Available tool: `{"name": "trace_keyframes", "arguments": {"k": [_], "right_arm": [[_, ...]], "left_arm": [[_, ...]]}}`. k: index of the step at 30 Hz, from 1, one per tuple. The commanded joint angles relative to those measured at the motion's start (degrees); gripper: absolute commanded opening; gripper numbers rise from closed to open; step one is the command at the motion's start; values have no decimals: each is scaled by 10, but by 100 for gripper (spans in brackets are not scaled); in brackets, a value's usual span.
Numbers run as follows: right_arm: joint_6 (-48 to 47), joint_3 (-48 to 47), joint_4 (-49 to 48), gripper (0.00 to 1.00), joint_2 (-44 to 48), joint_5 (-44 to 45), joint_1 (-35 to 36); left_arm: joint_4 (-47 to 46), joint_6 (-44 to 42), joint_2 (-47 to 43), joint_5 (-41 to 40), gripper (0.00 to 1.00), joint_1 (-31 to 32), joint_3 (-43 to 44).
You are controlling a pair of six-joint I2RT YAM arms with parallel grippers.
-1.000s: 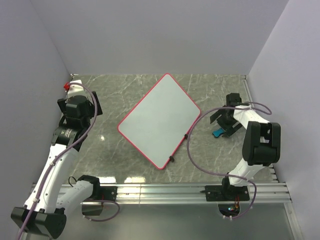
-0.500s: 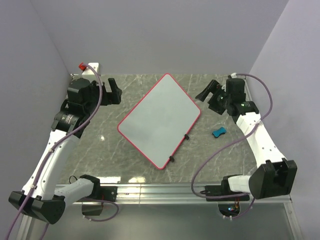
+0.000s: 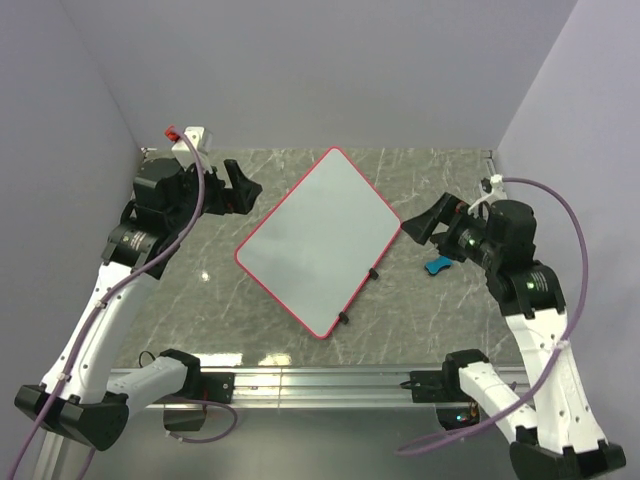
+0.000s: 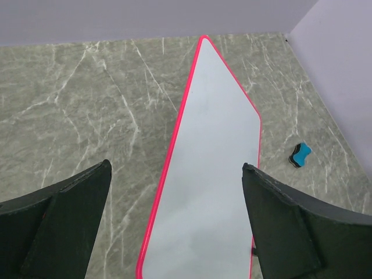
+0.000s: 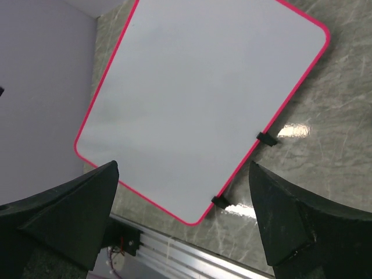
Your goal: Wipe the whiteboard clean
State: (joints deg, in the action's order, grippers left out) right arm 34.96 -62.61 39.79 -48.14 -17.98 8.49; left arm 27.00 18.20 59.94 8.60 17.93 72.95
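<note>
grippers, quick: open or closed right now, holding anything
Left gripper: open, holding nothing.
Right gripper: open, holding nothing.

Overhead, two wrist views; common whiteboard

No legible text, labels, brands, numbers or signs appear in any view; the whiteboard surface is blank.

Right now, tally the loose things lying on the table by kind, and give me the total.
Whiteboard: 1
Blue eraser: 1
Total: 2
</note>
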Motion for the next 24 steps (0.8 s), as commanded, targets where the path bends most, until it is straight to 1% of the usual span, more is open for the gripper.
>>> {"name": "trace_keyframes", "arguments": {"k": [1,5,12,16,21,24], "right_arm": [[-34,-8,49,100,19,-29,2],[-53,-1,50,100,50,-25,3],[-37,28,-4,100,95,-31,3],[-37,35,-14,100,114,-5,3],[-39,28,-7,100,110,21,3],[-39,15,8,100,104,55,4]], "left_arm": [[-24,11,-8,12,98,4,-4],[-29,12,5,8,97,8,6],[-30,4,15,1,97,23,16],[-23,-4,13,-10,97,33,18],[-23,-7,11,-16,97,36,17],[-23,-9,10,-24,98,37,16]]}}
